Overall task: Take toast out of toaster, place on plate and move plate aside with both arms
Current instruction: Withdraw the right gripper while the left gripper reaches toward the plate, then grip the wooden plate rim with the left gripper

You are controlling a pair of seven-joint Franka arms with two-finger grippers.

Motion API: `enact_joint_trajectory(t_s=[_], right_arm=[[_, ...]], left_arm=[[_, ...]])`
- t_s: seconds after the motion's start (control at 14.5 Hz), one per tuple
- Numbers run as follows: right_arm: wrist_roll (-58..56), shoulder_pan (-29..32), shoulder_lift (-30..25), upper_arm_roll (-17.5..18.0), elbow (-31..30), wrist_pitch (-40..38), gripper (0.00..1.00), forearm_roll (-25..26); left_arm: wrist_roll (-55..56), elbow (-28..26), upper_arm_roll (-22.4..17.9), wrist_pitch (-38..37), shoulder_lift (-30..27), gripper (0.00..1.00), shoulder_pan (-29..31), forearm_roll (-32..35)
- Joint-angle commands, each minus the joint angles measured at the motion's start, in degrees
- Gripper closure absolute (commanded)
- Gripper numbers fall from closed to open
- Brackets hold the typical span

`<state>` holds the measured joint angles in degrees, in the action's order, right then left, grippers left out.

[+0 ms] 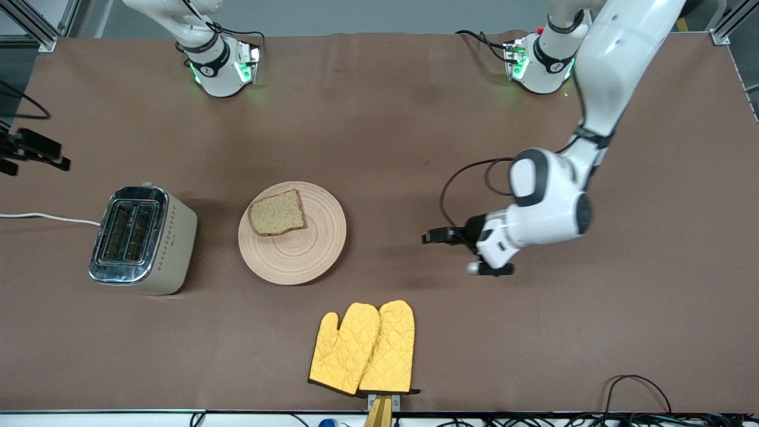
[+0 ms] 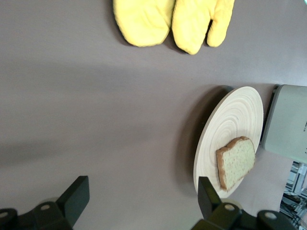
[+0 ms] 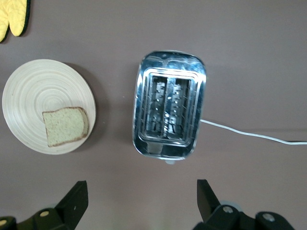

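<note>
The toast (image 1: 277,213) lies flat on the round wooden plate (image 1: 302,255), on the part toward the toaster. My left gripper (image 1: 436,236) is open and empty, held low over bare table between the plate and the left arm's end, pointing at the plate. Its wrist view shows the plate (image 2: 235,115) and toast (image 2: 236,162) ahead of the open gripper (image 2: 141,196). My right gripper (image 1: 29,155) is open and empty, up in the air at the right arm's end near the toaster. Its wrist view shows the gripper (image 3: 141,199), the plate (image 3: 38,86) and the toast (image 3: 64,126).
A chrome and cream toaster (image 1: 142,238) with two empty slots stands beside the plate toward the right arm's end, its white cord (image 1: 47,217) running off the table. Two yellow oven mitts (image 1: 364,349) lie nearer the front camera than the plate.
</note>
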<state>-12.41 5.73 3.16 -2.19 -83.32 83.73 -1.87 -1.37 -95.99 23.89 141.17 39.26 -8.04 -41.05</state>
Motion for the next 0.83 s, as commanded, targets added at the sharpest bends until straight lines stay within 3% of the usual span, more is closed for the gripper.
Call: enact_joint_trajectory(t_s=[0.0,0.28,0.76], right_arm=[[-0.6,0.1,-1.2,1.7,-1.3,-0.8,0.0,3.6],[-0.1,-1.1,-1.1,1.7,-1.1,-0.9,0.0,4.7],[4.4,-1.4,-1.0,2.4,-0.1,-3.2,0.0,4.3]], left_arm=[[-2.0,8.2,3.7,6.7,9.9,0.0,-2.7,-1.5],[-2.1,17.0,3.9,9.5,16.6,0.0,-9.2,-7.6],[-2.1,21.0,3.9,14.5,21.4,0.0,-15.2,-8.5]])
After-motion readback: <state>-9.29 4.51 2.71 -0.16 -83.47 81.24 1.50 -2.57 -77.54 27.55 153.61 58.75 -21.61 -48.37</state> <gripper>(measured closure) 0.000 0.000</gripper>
